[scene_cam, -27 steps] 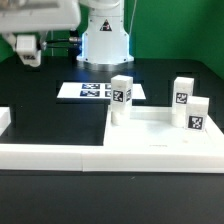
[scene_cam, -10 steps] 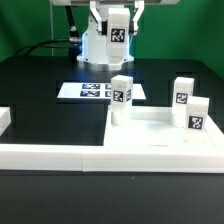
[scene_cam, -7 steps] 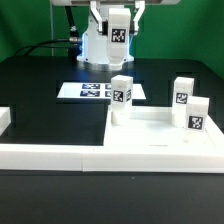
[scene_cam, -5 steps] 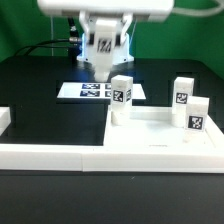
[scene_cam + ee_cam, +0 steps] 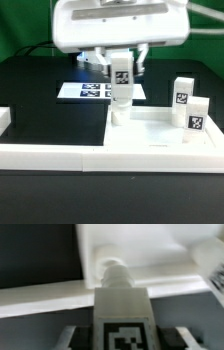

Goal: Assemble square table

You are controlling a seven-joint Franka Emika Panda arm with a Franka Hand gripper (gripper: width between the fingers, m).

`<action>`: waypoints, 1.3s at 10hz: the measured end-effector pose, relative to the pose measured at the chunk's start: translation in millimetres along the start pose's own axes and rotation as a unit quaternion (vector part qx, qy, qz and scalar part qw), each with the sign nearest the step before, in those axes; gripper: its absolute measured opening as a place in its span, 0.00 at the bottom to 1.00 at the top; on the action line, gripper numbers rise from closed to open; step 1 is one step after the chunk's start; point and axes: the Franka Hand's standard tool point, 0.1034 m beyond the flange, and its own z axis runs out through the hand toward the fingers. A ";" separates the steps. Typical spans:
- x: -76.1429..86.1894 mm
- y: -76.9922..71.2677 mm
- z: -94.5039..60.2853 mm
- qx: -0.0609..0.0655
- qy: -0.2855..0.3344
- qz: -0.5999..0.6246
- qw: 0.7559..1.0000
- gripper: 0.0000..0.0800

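Gripper (image 5: 121, 72): closed on a tagged leg (image 5: 121, 78), held upright.
Leg position: above the tabletop (image 5: 160, 135) corner.
Other legs (image 5: 183, 96): standing at its other three corners.

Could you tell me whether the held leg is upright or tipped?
Upright: the small white tagged leg hangs vertically in the hand.

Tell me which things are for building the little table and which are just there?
For the table: square top, leg in the tool, three standing legs.
Just there: marker board, long low border wall.

Bright even light; blurred, soft wrist view.
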 end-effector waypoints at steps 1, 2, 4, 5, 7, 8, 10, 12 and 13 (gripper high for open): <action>0.8 4.5 0.7 -0.007 0.006 -0.018 1.000 0.36; -0.4 6.0 1.1 -0.008 0.005 -0.015 1.000 0.36; -0.7 5.6 1.3 -0.008 0.004 -0.015 1.000 0.36; -1.3 7.7 2.6 -0.010 0.005 -0.017 1.000 0.36; 5.0 31.8 20.8 -0.038 0.019 -0.052 0.998 0.36; 6.1 38.6 23.8 -0.044 0.023 -0.050 0.997 0.36; -0.2 50.8 35.3 -0.058 0.035 -0.052 0.996 0.36; -5.9 54.6 40.4 -0.059 0.029 -0.049 0.997 0.36; -7.6 50.5 42.2 -0.058 0.031 -0.049 0.997 0.36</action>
